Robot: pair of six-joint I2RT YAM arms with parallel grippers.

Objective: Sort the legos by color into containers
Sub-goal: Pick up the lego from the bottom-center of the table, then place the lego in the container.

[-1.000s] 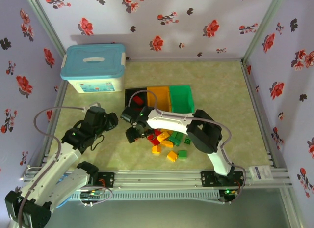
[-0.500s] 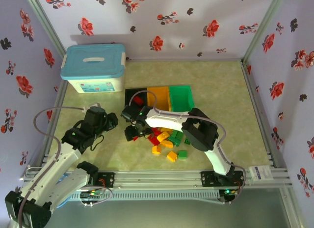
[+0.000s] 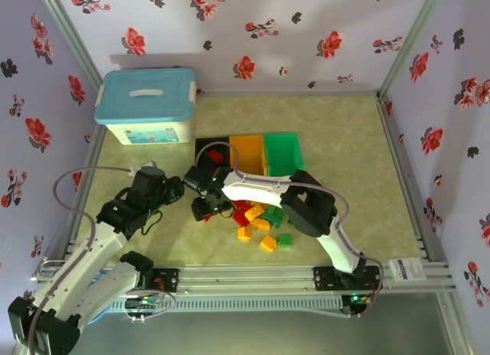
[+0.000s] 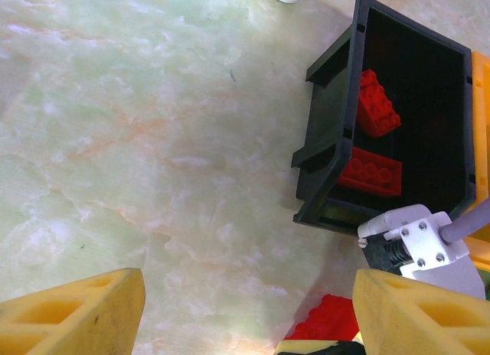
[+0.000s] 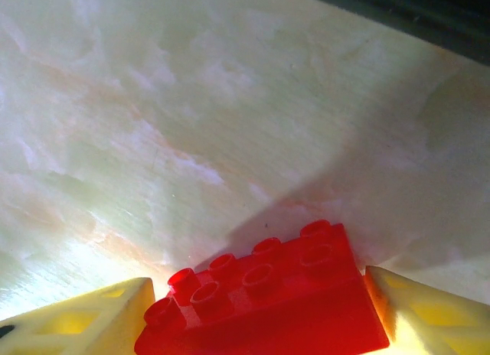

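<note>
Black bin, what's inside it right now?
A red lego and a second red lego lie inside the black bin; a white arm part covers one corner, hiding anything there.

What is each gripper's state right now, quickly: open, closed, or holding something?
Left gripper: open, holding nothing.
Right gripper: closed on a red brick.

Right arm [image 3: 264, 188] doubles back at the elbow and reaches left. Right gripper [image 3: 205, 208] points down, fingers [image 5: 76, 317] clamped on a red lego [image 5: 268, 294]. Left arm [image 3: 99, 244] stretches forward. Left gripper [image 4: 249, 324] is spread wide, holds nothing, angles down, and sits near the right one.
</note>
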